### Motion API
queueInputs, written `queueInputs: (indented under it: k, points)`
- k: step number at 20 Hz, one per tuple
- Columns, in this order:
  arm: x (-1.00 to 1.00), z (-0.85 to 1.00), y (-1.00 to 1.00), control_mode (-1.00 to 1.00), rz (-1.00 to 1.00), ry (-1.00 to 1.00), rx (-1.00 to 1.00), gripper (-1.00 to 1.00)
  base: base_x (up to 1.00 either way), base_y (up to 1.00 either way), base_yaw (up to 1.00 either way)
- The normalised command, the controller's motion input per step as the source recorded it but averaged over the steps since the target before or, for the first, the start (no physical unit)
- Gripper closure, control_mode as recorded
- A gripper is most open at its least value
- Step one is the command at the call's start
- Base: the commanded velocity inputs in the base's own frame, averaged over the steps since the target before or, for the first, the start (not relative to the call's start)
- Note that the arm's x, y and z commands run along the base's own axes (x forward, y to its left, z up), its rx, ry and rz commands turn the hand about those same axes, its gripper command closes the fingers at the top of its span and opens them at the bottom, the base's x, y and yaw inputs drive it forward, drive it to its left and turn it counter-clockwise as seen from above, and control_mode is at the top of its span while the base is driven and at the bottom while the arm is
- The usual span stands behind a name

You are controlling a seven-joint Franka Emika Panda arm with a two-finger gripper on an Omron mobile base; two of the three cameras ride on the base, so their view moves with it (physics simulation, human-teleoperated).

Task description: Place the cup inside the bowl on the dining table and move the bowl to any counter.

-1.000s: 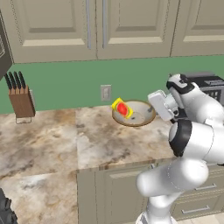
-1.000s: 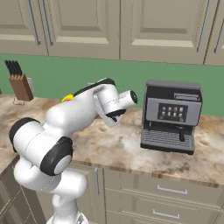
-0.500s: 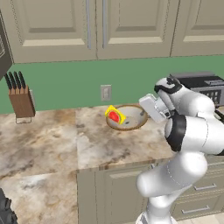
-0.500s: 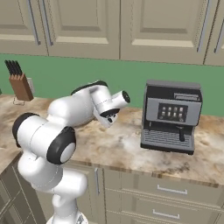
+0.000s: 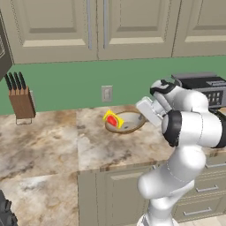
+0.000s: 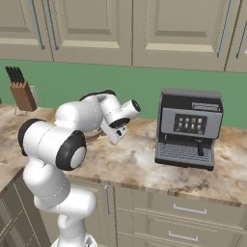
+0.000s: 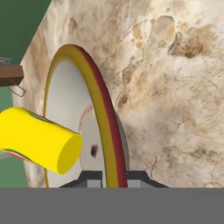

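My gripper (image 7: 113, 178) is shut on the rim of the bowl (image 7: 98, 109), which has a tan rim and a grey inside. The rim stands edge-on between the two fingertips (image 7: 89, 177). The yellow cup (image 7: 37, 141) with its red mark lies on its side inside the bowl. In the left base view the bowl (image 5: 128, 122) sits low over the marbled counter (image 5: 53, 141) near the green wall, slightly tilted, with the cup (image 5: 113, 119) at its left side and the gripper (image 5: 145, 112) at its right rim. Whether the bowl touches the counter I cannot tell. The dining table is out of view.
A black and silver coffee machine (image 6: 188, 128) stands on the counter to the right of the arm. A knife block (image 5: 21, 99) stands at the far left by the wall. A wall socket (image 5: 107, 93) sits just behind the bowl. Cabinet doors hang above.
The gripper has carried the bowl with the cup to the left and a little lower, nearer the counter top. The grip has not changed.
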Motion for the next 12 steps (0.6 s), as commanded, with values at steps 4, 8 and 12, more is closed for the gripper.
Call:
queueInputs:
  k: [4,8,12]
  points:
    - [0.0,-0.28,0.17,-1.0,0.0,0.0,0.0,1.0,0.0,0.0,0.0]
    - [0.0,-0.32,0.2,-1.0,0.0,0.0,0.0,1.0,0.0,0.0,0.0]
    - [0.0,-0.32,0.18,-1.0,0.0,0.0,0.0,1.0,0.0,0.0,0.0]
